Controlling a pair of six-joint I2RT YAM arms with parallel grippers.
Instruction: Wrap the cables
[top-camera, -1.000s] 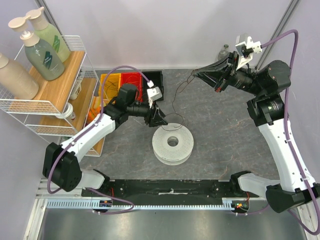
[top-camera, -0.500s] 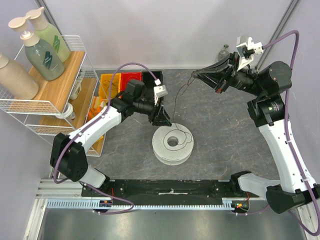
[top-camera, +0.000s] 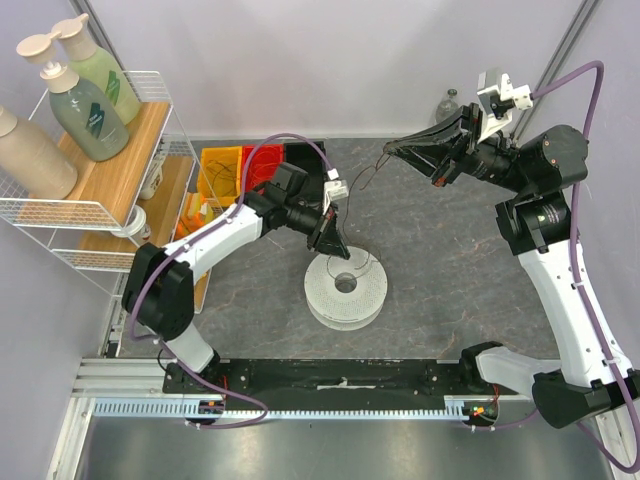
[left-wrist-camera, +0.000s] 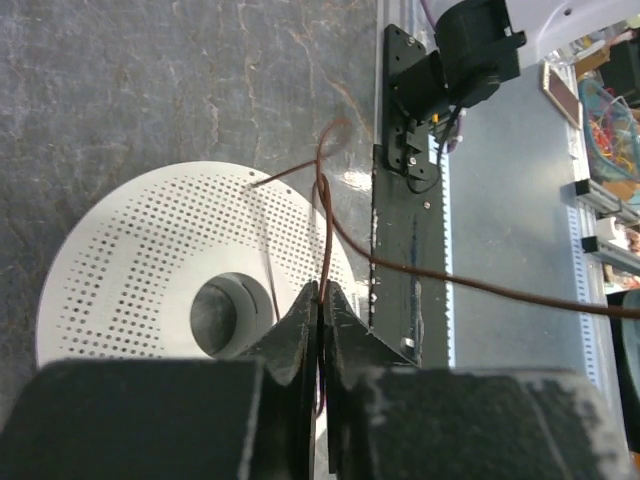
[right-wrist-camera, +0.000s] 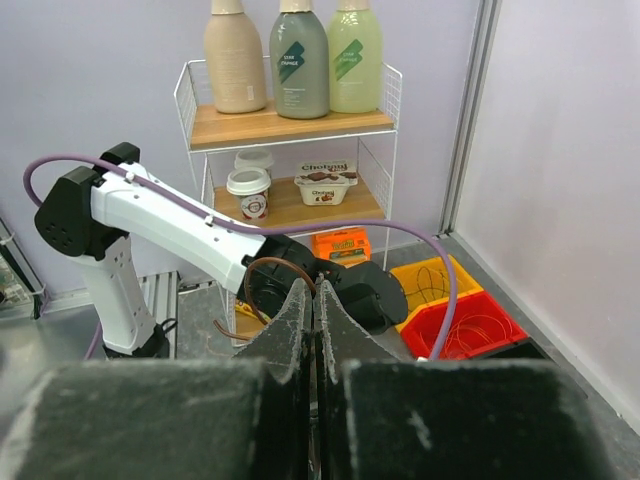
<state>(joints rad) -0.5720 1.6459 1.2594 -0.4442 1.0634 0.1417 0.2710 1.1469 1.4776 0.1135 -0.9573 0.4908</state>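
Note:
The cables show as one thin dark-brown wire (left-wrist-camera: 500, 289) strung between my two grippers, above a white perforated spool (top-camera: 345, 288) in the middle of the table. My left gripper (top-camera: 334, 246) hangs over the spool's far-left rim. In the left wrist view that gripper (left-wrist-camera: 320, 290) is shut on the wire, and the spool (left-wrist-camera: 150, 260) lies below it. My right gripper (top-camera: 390, 150) is raised at the back right. In the right wrist view it (right-wrist-camera: 313, 285) is shut on the wire, which curls away from the tips (right-wrist-camera: 250, 275).
A wire rack (top-camera: 100, 205) with pump bottles stands at the left. Yellow, red and black bins (top-camera: 262, 160) sit behind the left arm. A black strip (top-camera: 340, 375) runs along the near edge. A small bottle (top-camera: 447, 101) stands at the back wall.
My left arm swung right to the spool's rim, and its gripper went from open to shut on the wire. The right arm has barely moved.

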